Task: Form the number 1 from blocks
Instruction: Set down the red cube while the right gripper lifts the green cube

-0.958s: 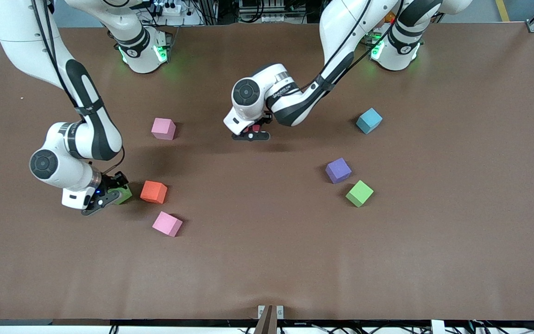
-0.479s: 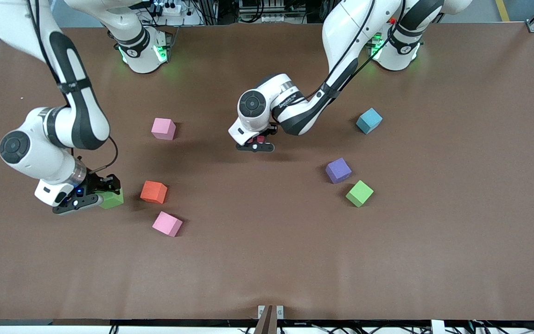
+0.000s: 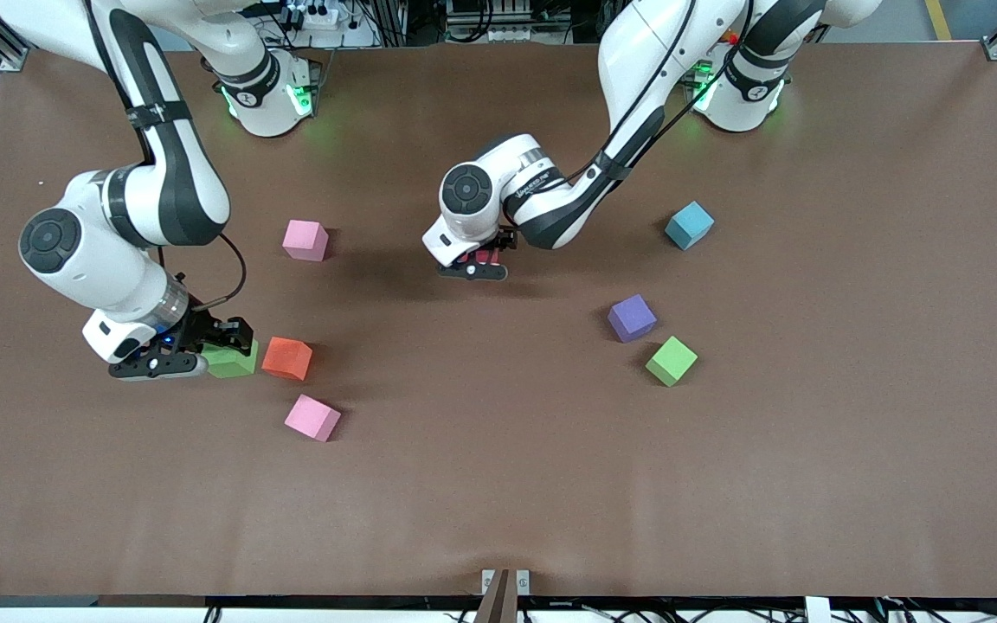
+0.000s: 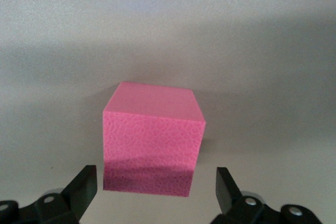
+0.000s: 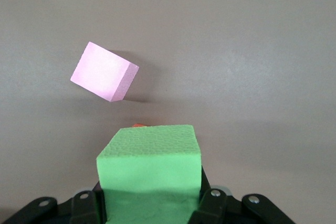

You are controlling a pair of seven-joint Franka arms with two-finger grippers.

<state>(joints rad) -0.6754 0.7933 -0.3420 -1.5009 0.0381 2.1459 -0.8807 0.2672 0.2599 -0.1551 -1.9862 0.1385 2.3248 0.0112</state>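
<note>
since half a second ago the right arm has swung back toward the bench's middle, bringing the right hand (image 3: 220, 353) and its held green block (image 3: 234, 360) right up beside the orange block (image 3: 286, 358), which sits at the green one's three o'clock in the front view; the left hand (image 3: 474, 261) has barely shifted

the right hand's fingers are closed against both flanks of the held green block (image 5: 149, 174), well above the bench toward the right arm's end. the left hand (image 4: 157, 187) is spread wide, a finger on each side of the red block (image 4: 152, 137) without visibly touching it; that block (image 3: 486, 256) rests on the bench near the middle

judged from this, the step in hand is gathering the blocks for the stroke of the 1, with nothing lined up yet. the purple block (image 3: 632, 317) and second green block (image 3: 671, 361) lie close together, apart, at about four o'clock from the left hand. next, the right hand probably needs to carry its block toward the middle, while the left hand either closes on the red block or lifts clear of it

one pink cube (image 3: 305, 240) lies at twelve o'clock from the orange block, another pink cube (image 3: 312, 418) at five o'clock; the light-blue cube (image 3: 689, 225) sits toward the left arm's end

no block carries a label; the dark lettering (image 3: 533, 180) on the left arm's wrist link is too small to read
</note>
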